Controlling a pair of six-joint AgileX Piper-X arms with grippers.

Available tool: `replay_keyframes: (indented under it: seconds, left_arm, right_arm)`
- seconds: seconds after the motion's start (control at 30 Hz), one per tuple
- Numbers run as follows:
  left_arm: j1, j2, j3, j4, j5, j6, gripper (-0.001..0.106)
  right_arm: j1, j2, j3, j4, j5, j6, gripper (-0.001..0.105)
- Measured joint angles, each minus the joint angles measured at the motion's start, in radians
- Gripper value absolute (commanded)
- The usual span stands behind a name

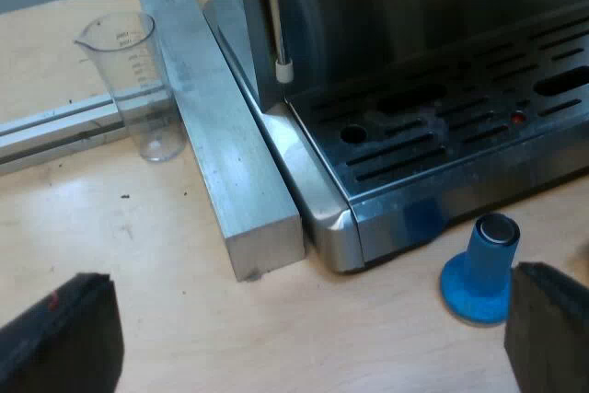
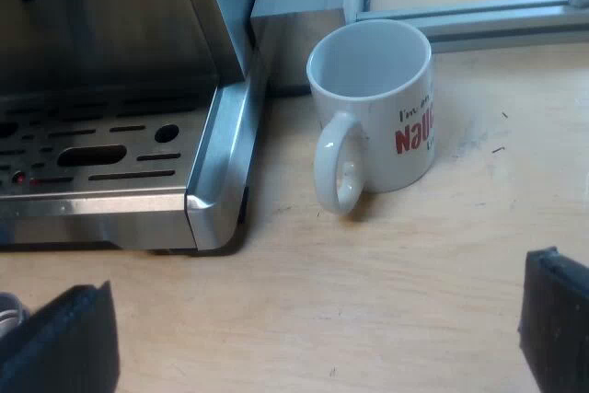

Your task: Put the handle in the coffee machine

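Left end effector (image 1: 304, 333) by blue tamper (image 1: 480, 273), right end effector (image 2: 308, 333) before mug (image 2: 377, 108), both wide, empty; handle's place cannot be told; likely heavy, stiff metal, best gripped along its dark shaft

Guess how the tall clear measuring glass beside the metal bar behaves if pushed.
Probably light: the clear measuring glass looks empty. Tall and narrow, so a high push would likely tip it. Smooth walls may slip in a grip.

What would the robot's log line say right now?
left end effector open, near blue tamper | right end effector open, near mug | nothing held
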Motion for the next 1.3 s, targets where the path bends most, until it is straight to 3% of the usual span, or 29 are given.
replay_keyframes:
  seconds: [0.13,0.37,0.43,0.47,0.6,0.7,0.73,0.83,1.17,1.27,1.3]
  left_arm:
    - [0.0,0.0,-0.002,-0.005,0.028,0.0,0.085]
    - [0.0,0.004,-0.055,0.016,0.136,0.0,0.085]
    - [0.0,0.043,-0.073,0.016,0.208,0.017,0.085]
    - [0.0,0.071,-0.083,0.016,0.253,0.039,0.085]
    - [0.0,0.094,-0.092,0.016,0.281,0.061,0.085]
    - [0.0,0.12,-0.098,0.016,0.314,0.088,0.085]
    - [0.0,0.183,-0.103,0.016,0.398,0.173,0.085]
    - [-0.003,0.22,-0.104,0.016,0.437,0.218,0.085]
    - [-0.15,0.302,-0.104,0.016,0.458,0.246,0.085]
    - [-0.225,0.342,-0.106,0.016,0.458,0.246,0.085]
    - [-0.284,0.367,-0.106,0.013,0.458,0.246,0.085]
  right_arm:
    - [0.0,0.0,0.0,0.0,0.0,0.0,0.089]
    - [0.0,0.048,-0.049,0.009,-0.047,0.0,0.089]
    - [0.0,0.096,-0.077,0.042,-0.082,-0.034,0.089]
    - [0.0,0.155,-0.112,0.069,-0.114,-0.083,0.089]
    - [0.0,0.256,-0.155,0.126,-0.178,-0.215,0.089]
    - [0.0,0.279,-0.166,0.136,-0.208,-0.265,0.089]
    - [0.0,0.29,-0.172,0.139,-0.228,-0.288,0.089]
    - [0.0,0.385,-0.234,0.15,-0.276,-0.355,0.089]
    - [0.0,0.571,-0.28,0.134,-0.313,-0.407,0.089]
    - [0.0,0.619,-0.284,0.117,-0.328,-0.411,0.089]
    - [0.0,0.63,-0.284,0.106,-0.342,-0.411,0.089]
